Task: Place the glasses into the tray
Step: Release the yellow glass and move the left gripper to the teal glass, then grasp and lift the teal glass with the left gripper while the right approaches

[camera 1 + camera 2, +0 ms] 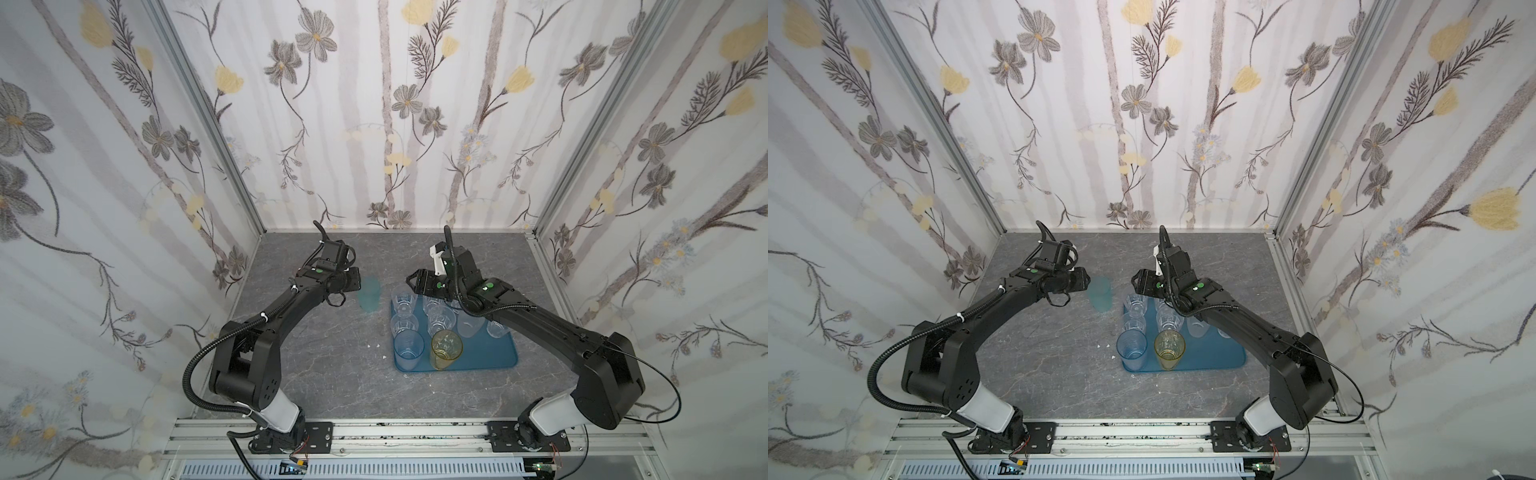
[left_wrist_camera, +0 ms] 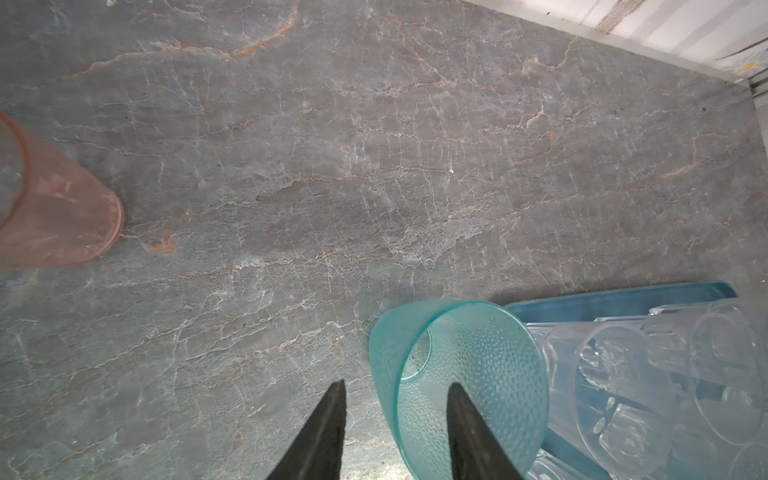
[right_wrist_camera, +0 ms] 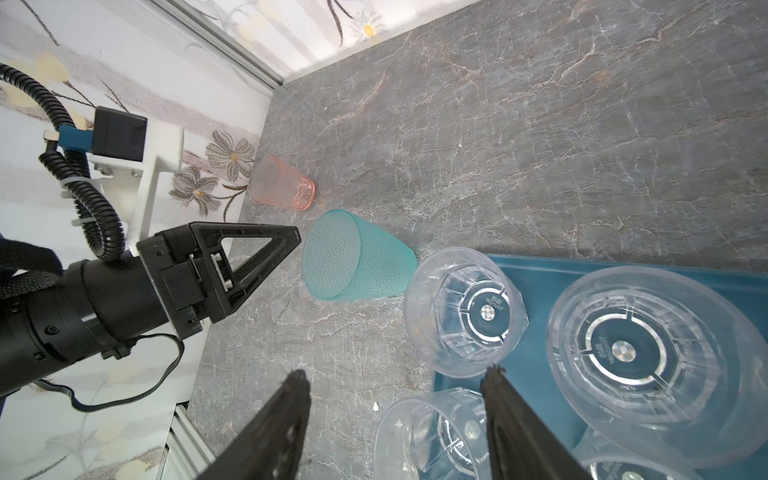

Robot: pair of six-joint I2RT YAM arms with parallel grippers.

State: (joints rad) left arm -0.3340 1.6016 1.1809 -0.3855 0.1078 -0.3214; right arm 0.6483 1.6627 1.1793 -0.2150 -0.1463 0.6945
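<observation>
As the left gripper point(image 2: 397, 383) sat partly open across the rim of the teal tumbler point(image 2: 478, 353), one finger lined up over the mouth and the other outside the wall, neither pad visibly touched and nothing was held. The tumbler stood upright on the table point(image 2: 374, 166), just beside the blue tray point(image 1: 490, 357) at the far corner on the left arm's side. It looked light, thin-walled and stiff. The dimpled skin should give some bite, but the taper makes a side squeeze likely to slip, so a rim pinch, one pad in and one out, seemed the right hold. It is top-wide, so it would be easy to tip. The right gripper point(image 3: 395, 370) hung wide open and empty over the clear tumblers point(image 1: 403, 301) at that same tray corner. Count on the tray: one blue tumbler point(image 1: 409, 347), one amber tumbler point(image 1: 446, 347), one frosted tumbler point(image 1: 469, 326), and at least five clear; the right arm hid part of it. Off the tray: the teal one and one pink tumbler point(image 3: 282, 183), which was beyond the teal and well apart from the tray.
</observation>
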